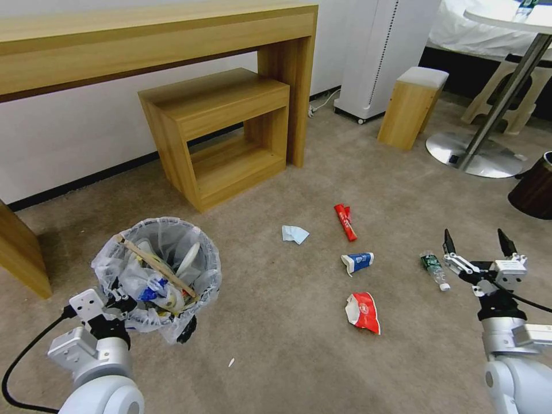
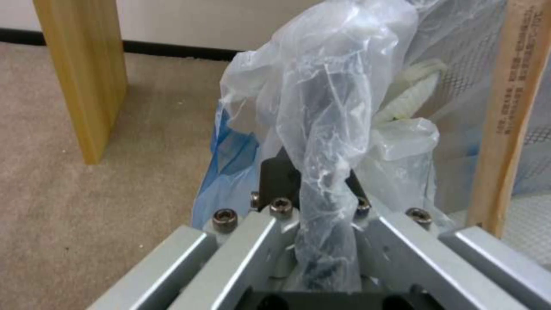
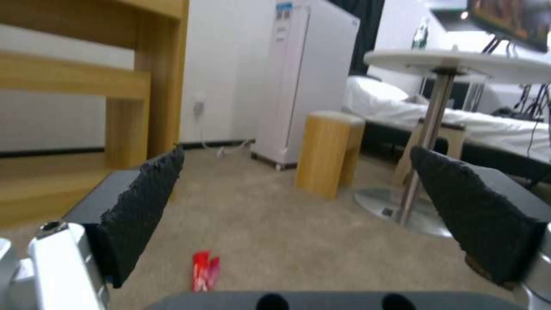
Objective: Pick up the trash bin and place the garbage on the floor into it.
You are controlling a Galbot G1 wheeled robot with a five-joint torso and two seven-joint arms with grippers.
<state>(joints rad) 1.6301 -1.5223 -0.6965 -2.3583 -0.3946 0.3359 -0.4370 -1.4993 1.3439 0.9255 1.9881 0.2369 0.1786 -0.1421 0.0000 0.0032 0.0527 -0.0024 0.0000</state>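
At the lower left of the head view the left gripper (image 1: 118, 302) is clamped on the near rim of the trash bin (image 1: 158, 270), its fingers pinching the bunched translucent liner (image 2: 321, 142). The bin holds a wooden stick (image 1: 155, 265) laid slantwise across its mouth, a white slipper (image 1: 188, 260) and crumpled wrappers — some with blue print. At the lower right, the right gripper (image 1: 477, 247) hangs above the floor (image 1: 287, 345) with its fingers spread wide apart, holding nothing. Just left of it lies a green-label plastic bottle (image 1: 434, 270). Further left, mid-frame, the carpet carries a blue-white paper cup (image 1: 357, 262), a crumpled red snack packet (image 1: 363, 311), a rolled red packet (image 1: 345, 222) and a pale blue tissue (image 1: 295, 234).
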